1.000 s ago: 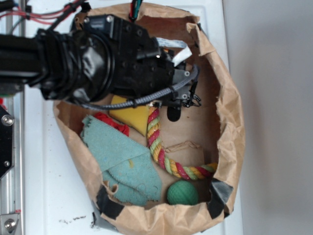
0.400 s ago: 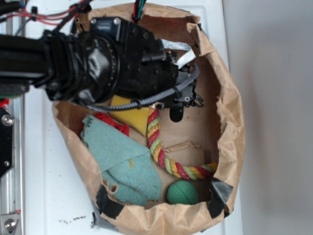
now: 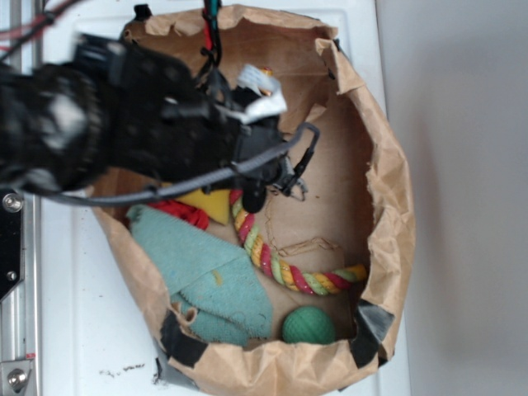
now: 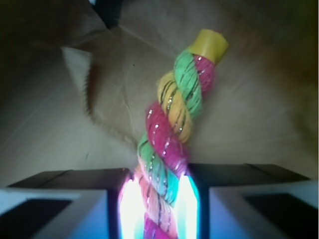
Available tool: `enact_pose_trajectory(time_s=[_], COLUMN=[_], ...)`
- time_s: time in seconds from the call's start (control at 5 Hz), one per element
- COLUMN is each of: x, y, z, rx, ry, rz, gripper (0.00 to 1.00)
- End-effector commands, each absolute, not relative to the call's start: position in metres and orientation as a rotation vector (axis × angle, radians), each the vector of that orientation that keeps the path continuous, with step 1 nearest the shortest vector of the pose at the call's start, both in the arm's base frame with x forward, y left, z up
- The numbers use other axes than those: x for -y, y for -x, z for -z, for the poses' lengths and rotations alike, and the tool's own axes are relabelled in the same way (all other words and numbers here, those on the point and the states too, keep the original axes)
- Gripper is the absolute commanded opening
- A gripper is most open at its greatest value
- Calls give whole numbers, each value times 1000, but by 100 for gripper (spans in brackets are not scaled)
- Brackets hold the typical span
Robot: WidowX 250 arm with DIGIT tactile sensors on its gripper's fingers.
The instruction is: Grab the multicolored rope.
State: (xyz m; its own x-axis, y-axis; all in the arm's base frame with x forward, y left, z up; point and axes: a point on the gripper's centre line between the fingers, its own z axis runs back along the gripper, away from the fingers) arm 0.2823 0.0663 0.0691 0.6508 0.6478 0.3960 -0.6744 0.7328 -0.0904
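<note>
At the centre of the frame our hand (image 4: 158, 199) is clamped on the multicolored rope (image 3: 276, 266), so next we judge a steady lift is needed.

White table (image 3: 74, 313) seen beneath a brown paper bag (image 3: 388, 214), dark specks (image 3: 124, 370) scattered just left of the bag's lower corner
</note>
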Motion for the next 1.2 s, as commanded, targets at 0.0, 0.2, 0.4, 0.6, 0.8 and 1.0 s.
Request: enact_pose_trajectory(time_s=[0.0, 0.2, 0.4, 0.6, 0.8, 1.0], x=[-73, -75, -73, -72, -71, -60], y=[-287, -290, -279, -270, -263, -255], z=[-154, -175, -193, -210, -219, -234], rx=[331, 230, 190, 164, 177, 322], ry=[8, 21, 11, 46, 54, 78], rz=[-683, -629, -558, -475, -396, -393], gripper=[0, 0, 0, 0, 0, 0])
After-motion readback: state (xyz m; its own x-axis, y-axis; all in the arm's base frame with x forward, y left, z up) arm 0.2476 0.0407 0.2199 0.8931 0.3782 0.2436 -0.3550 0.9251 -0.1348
